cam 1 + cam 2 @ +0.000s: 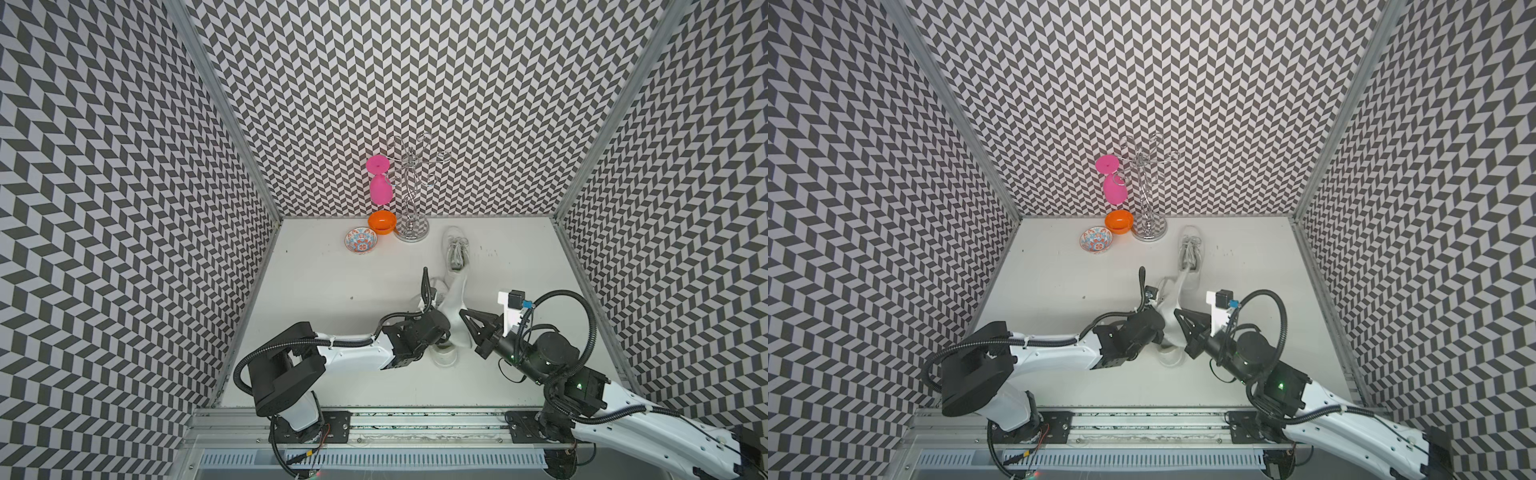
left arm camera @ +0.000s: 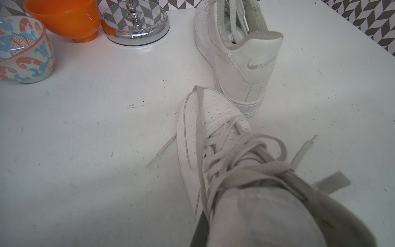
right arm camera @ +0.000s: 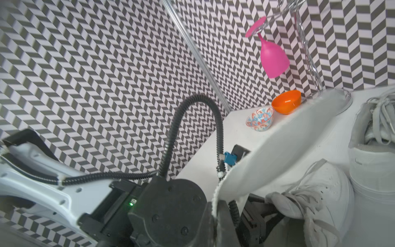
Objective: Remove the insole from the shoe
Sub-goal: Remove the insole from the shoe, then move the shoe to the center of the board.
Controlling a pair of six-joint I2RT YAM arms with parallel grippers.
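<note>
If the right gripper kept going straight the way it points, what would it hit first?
Probably the left arm's black wrist housing, close beyond the white curved insole that the right gripper is shut on. The top views leave their relative heights unclear, so it might pass above.

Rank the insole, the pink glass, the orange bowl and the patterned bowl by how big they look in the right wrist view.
1. insole: by far the largest, though it is also nearest the camera.
2. pink glass.
3. orange bowl and patterned bowl: these look about alike, so I won't rank them.
</note>
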